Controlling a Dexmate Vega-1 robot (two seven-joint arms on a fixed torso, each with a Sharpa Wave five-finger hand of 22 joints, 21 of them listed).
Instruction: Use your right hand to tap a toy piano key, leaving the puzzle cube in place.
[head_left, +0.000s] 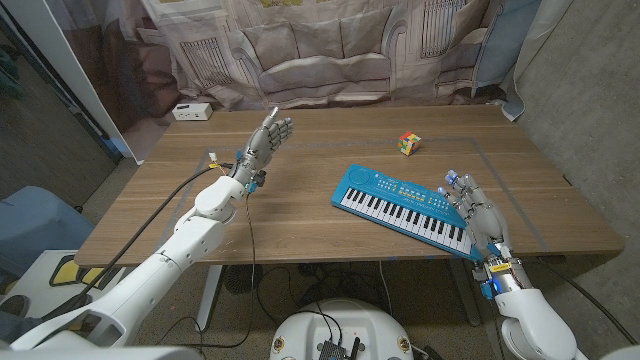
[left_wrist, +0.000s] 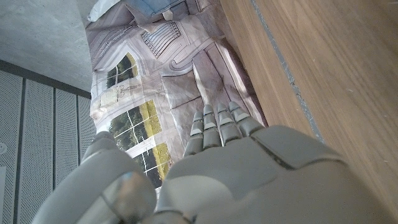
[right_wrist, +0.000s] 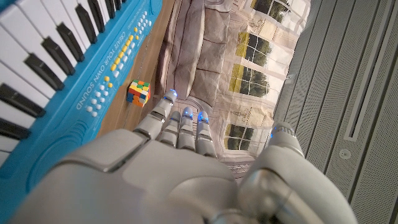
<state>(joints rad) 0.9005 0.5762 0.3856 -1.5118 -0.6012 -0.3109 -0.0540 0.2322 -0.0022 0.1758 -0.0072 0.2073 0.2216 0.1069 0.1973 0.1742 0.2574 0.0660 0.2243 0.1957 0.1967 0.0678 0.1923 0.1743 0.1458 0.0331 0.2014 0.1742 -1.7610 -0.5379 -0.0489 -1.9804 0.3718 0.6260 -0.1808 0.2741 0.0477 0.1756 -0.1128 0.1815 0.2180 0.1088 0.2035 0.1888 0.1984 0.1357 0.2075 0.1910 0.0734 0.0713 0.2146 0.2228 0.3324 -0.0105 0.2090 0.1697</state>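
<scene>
Principal risk, in my judgement: the right hand stands at the right end of the toy piano, well above the keys there; a descent with the fingers spread as they are could strike several keys at once, or land on the blue casing instead of a key; a single extended finger would suit a clean tap better. Second risk: the toy piano lies askew on the tabletop and nothing holds it; a sideways push in place of a downward tap could slide it. Third risk: the puzzle cube sits beyond the piano's far edge, apart from it and well clear of both hands; only a large shove of the piano or a long overreach would disturb it, so the hazard is low.

Right hand: open, fingers extended and slightly apart, holding nothing; the right wrist view shows its fingers reaching past the blue casing toward the cube; no finger touches a key. Left hand: raised above the tabletop on the robot's left, well apart from the piano, fingers straight, holding nothing.
</scene>
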